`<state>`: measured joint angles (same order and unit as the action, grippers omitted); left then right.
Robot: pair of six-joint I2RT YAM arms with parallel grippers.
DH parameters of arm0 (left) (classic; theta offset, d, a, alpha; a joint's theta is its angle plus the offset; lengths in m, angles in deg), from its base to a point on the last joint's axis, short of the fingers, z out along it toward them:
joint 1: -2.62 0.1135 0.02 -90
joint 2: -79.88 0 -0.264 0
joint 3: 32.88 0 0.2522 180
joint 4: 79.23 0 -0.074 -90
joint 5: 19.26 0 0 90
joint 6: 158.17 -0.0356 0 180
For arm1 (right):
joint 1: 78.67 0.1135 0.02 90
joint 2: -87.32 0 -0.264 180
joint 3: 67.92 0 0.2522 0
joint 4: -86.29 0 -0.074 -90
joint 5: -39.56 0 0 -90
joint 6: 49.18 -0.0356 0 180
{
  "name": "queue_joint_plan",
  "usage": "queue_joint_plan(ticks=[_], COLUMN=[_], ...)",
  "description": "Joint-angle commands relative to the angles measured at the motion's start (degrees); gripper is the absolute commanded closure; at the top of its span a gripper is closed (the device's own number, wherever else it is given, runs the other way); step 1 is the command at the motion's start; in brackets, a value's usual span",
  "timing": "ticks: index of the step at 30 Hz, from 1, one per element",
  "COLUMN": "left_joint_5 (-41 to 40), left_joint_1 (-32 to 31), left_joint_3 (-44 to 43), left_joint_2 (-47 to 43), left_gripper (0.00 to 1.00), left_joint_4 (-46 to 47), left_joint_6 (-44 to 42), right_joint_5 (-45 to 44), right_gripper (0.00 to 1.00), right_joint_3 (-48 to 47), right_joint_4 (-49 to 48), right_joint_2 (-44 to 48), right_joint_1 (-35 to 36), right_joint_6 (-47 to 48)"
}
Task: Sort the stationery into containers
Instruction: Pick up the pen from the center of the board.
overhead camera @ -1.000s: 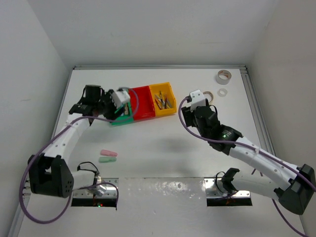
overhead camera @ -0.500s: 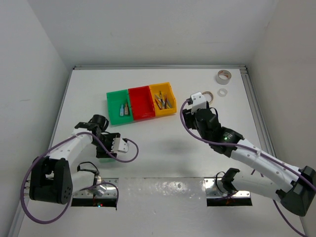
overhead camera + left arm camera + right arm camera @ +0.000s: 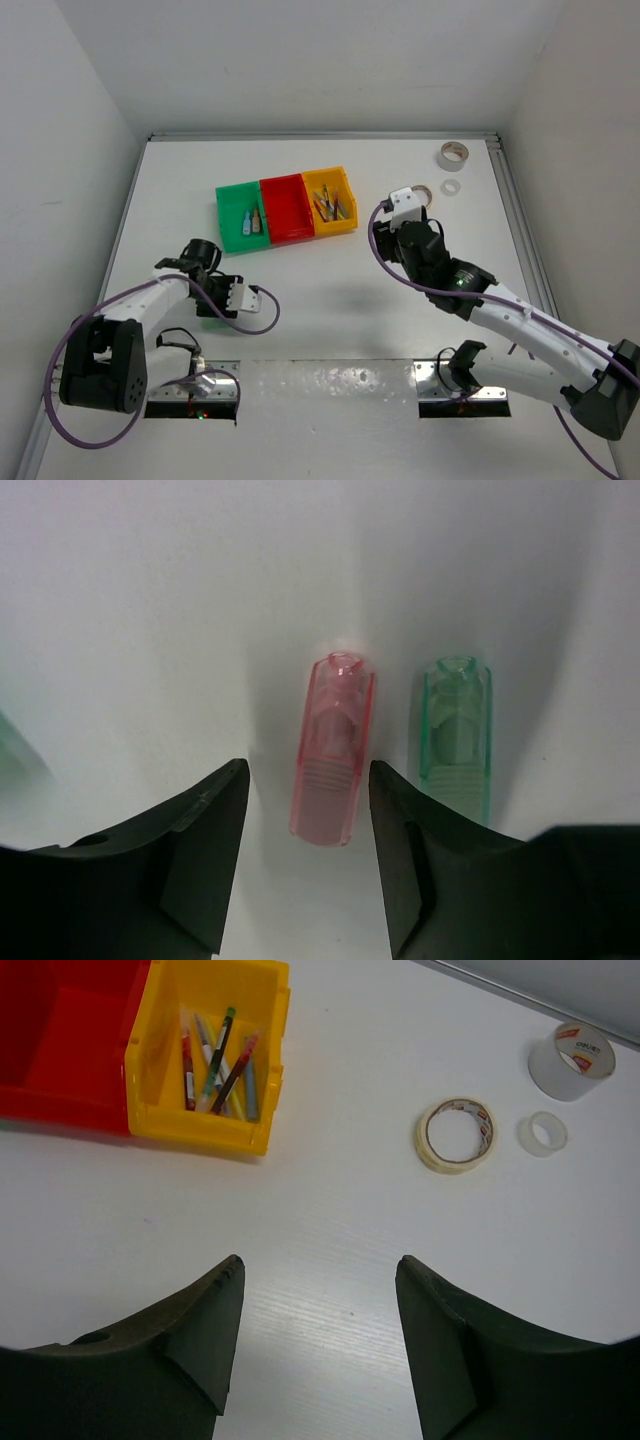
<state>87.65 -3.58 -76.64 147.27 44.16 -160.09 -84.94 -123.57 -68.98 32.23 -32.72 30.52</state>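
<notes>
Grasp of pink piece: centre it, spare the green one

Left gripper (image 3: 308, 775) hangs low over the table (image 3: 150, 600) at its near-left part, jaws wide apart and nothing in them. Pink piece (image 3: 335, 750) lies flat between the fingers, long axis pointing away from the wrist camera, nearer the right finger than the left. Green piece (image 3: 455, 735) lies parallel just beside it, a thin strip of table between them, its near end meeting the right finger's edge in the wrist view.

That neighbour is the hazard, I judge: a careless descent could set the right finger on green or nudge it. Better to line up so the right fingertip drops into the gap, lower to the table, then close across pink's narrow width. Green bin (image 3: 222, 215), with two small pieces in it, looks the likely target.

Right gripper (image 3: 320, 1270) is likewise open and empty, above table short of the tape rolls (image 3: 456, 1135)
</notes>
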Motion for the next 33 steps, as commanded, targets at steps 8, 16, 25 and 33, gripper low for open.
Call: queue_joint_plan(ticks=[8,16,25,33], left_joint_5=[-3.81,0.40,15.33,16.08], left_joint_1=[-2.07,-2.24,-1.98,-1.45], left_joint_3=[7.15,2.41,-11.18,-20.00], left_joint_2=[0.62,5.64,4.33,-0.69], left_gripper=[0.55,0.88,1.00,1.00], left_joint_4=[8.66,3.14,-4.25,18.29], left_joint_6=[4.81,2.99,11.92,68.02], right_joint_5=[-2.94,-3.64,-4.43,-3.73], right_gripper=[0.39,0.39,0.39,0.39], right_joint_3=[-0.12,-0.21,0.14,0.32], right_joint_4=[-0.85,-0.33,-0.06,-1.38], right_joint_2=[1.30,1.83,2.36,1.04], right_joint_1=[0.36,0.36,0.36,0.36], right_joint_6=[0.81,1.08,1.08,0.90])
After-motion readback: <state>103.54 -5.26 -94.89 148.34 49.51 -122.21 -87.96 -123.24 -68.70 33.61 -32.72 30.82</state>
